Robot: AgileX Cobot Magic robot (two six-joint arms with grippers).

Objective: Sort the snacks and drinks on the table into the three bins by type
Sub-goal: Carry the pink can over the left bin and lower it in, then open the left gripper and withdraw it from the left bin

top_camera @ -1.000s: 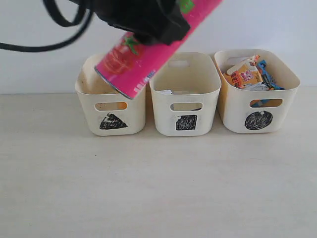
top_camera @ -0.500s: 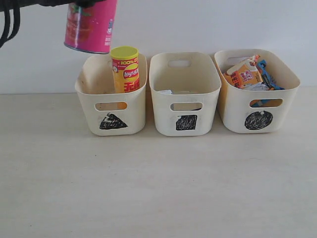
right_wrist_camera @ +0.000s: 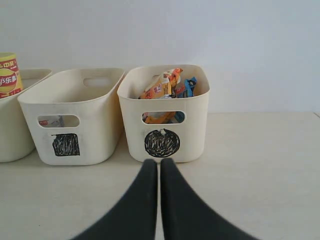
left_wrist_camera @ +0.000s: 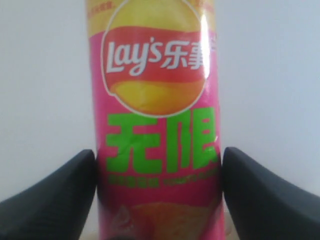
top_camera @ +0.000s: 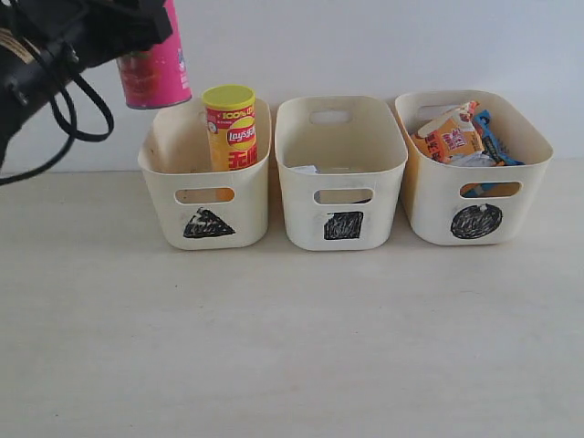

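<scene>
A pale table (top_camera: 292, 356) carries three cream bins in a row against a white wall; the square bin (top_camera: 342, 196) stands in the middle, the triangle bin (top_camera: 205, 205) just beside it on the left and the circle bin (top_camera: 474, 196) just beside it on the right, as the exterior view has them; each mark is scribbled in black under a handle slot.

High and well to the left of the square bin, the black left arm (top_camera: 55, 46) reaches in with cables looping below it; its left gripper (left_wrist_camera: 159, 170) has both jaws spread wide and pressed against the sides of the pink can (top_camera: 155, 68), which hangs nearly upright in the air over the triangle bin's outer side, clear of the rim.

The yellow can (top_camera: 230, 128) stands upright inside the triangle bin, on the side nearer the square bin, its lid above the rim.

The right gripper (right_wrist_camera: 160, 172) sits low over the table out in front of the row, jaws pressed together on nothing, tips aimed at the circle bin.

The orange bag (top_camera: 452, 137) and the blue bag (top_camera: 493, 137) lie heaped in the circle bin; the orange one lies nearer the square bin.

A carton (right_wrist_camera: 55, 121), white and red, shows through the square bin's slot and a bit over its front rim; little else of it can be made out.
</scene>
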